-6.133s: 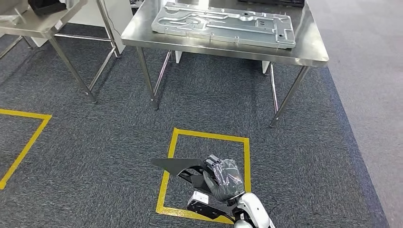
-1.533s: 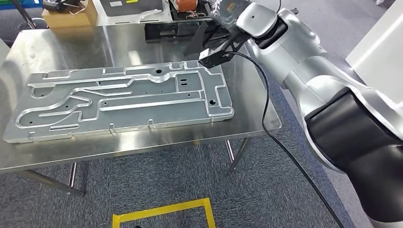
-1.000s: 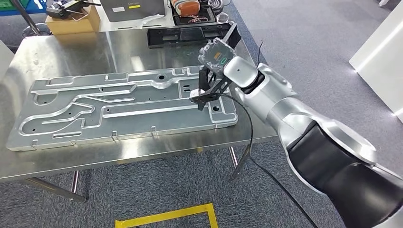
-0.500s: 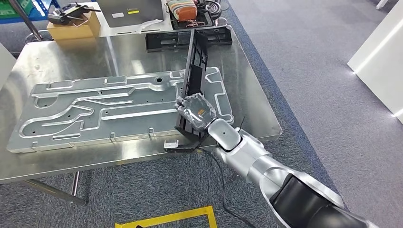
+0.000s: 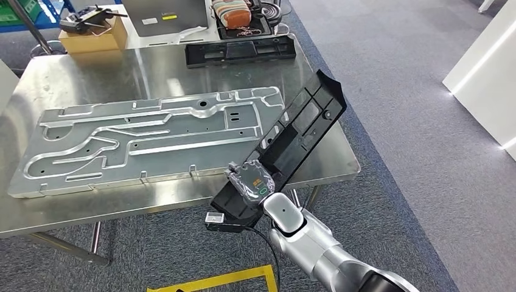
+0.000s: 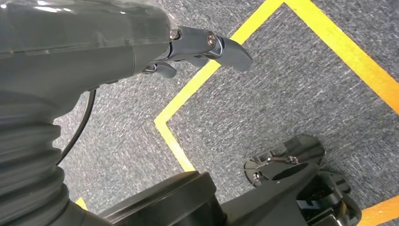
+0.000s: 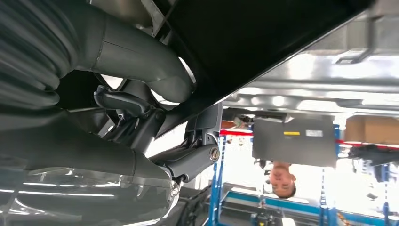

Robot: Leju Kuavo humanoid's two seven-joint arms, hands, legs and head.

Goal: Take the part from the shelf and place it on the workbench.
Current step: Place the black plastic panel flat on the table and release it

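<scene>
Black moulded plastic, long and flat with ribs and shallow pockets: the part [image 5: 292, 143] looks stiff and fairly light, though its length gives it leverage against whatever grips it. The right hand [image 5: 251, 182] holds it by its near end, at the 6 o'clock edge of the bench [image 5: 328, 164], and the part slants up and away toward 1 o'clock, over the bench's right corner and beside the grey metal plate [image 5: 152, 137]. Whether its far end rests on anything I cannot tell; it appears raised. In the right wrist view the thumb [image 7: 141, 49] presses one face of the part [image 7: 263, 42] while the darker fingers [image 7: 188, 160] curl under its edge, so the clasp is firm on the part. Held so far from its middle, the part will likely want to swing or sag at the free end, and smooth plastic may slip in the fingers; a grip nearer the centre, across a rib, would probably steady it better. It seems tough enough to set down without much care, but the thin flared tip at the far end could chip if knocked on steel. The left hand [image 6: 155, 42] hangs over the carpet and yellow tape [image 6: 197, 89], its fingers loosely apart with nothing in them.
</scene>
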